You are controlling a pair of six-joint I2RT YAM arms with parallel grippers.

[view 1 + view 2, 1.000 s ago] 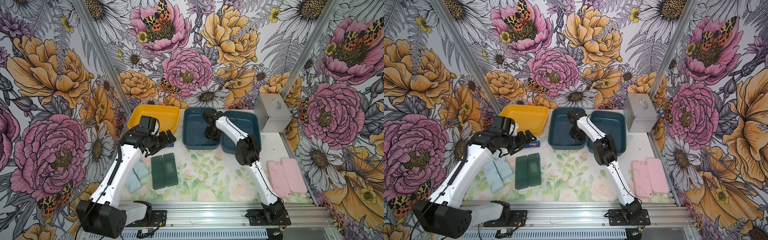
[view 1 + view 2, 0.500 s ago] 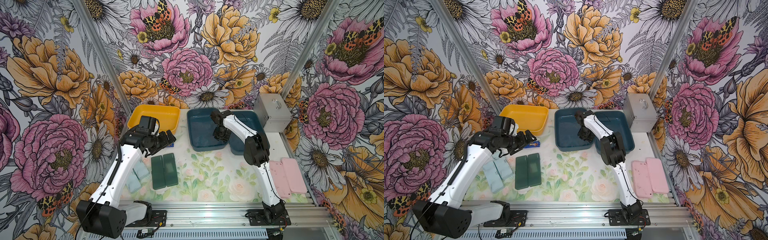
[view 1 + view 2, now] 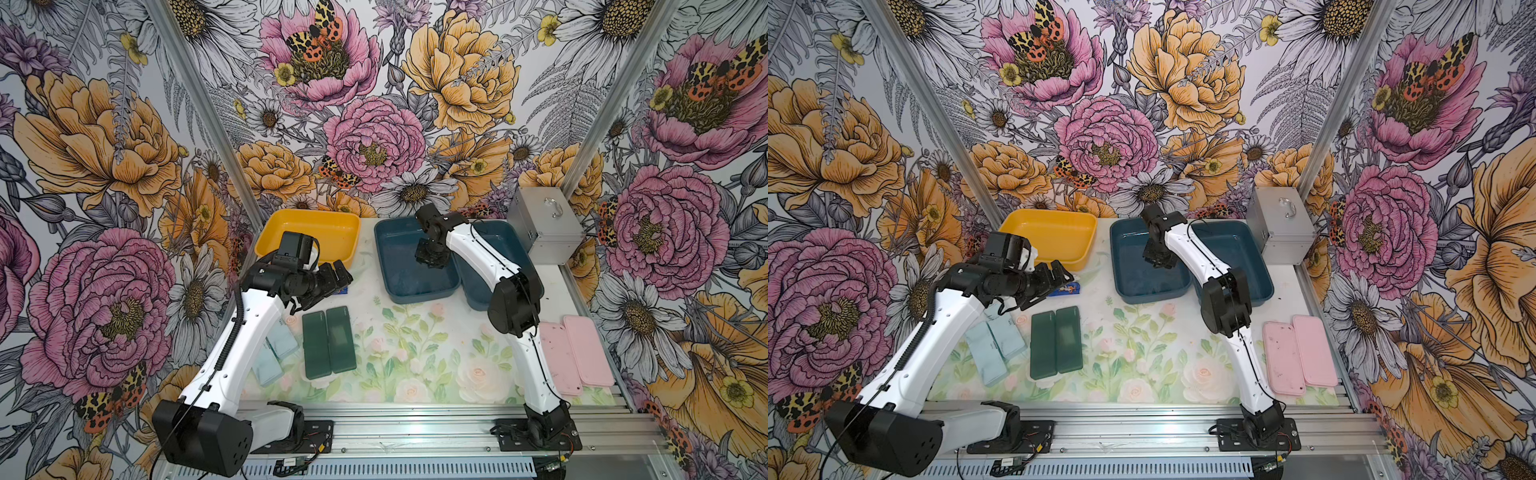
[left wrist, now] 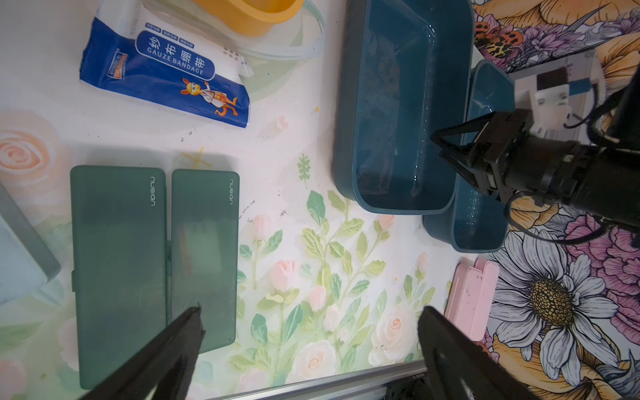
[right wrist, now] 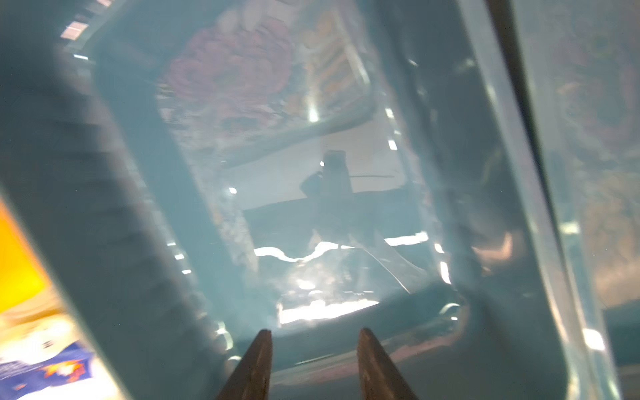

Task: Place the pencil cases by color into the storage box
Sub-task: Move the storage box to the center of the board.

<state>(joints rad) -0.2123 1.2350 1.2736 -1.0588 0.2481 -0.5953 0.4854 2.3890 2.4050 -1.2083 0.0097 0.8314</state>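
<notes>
1. The left gripper (image 3: 338, 276) hangs above the worktop (image 3: 415, 357) with its jaws spread wide and nothing between them.
2. Directly under the left gripper, in a top view, lies a blue and white gauze bandage packet (image 3: 1065, 289). It is not gripped.
3. The two dark green pencil cases (image 3: 329, 343) lie flat and side by side, long edges touching, just on the base side of the left gripper.
4. The two pale blue pencil cases (image 3: 994, 347) lie further toward that arm's base, partly under the arm, one overlapping the other.
5. The yellow tray (image 3: 332, 232) sits just beyond the left gripper, toward the back wall, with no case in it.
6. The right gripper (image 3: 431, 261) points down into the nearer dark blue tray (image 3: 419, 293), close to the wall that faces the second dark blue tray (image 3: 503, 239).
7. In the right wrist view its fingers (image 5: 258, 360) stand a narrow way apart. The view is blurred, and I cannot tell whether they pinch the tray's wall.
8. The nearer dark blue tray stands close to the second one's rim beside this gripper.
9. The two pink pencil cases (image 3: 575, 355) lie side by side well apart from the right gripper, out past that arm's elbow, near the front edge.
10. A metal case (image 3: 544, 232) stands beyond the second tray, on the far side from the right gripper.
</notes>
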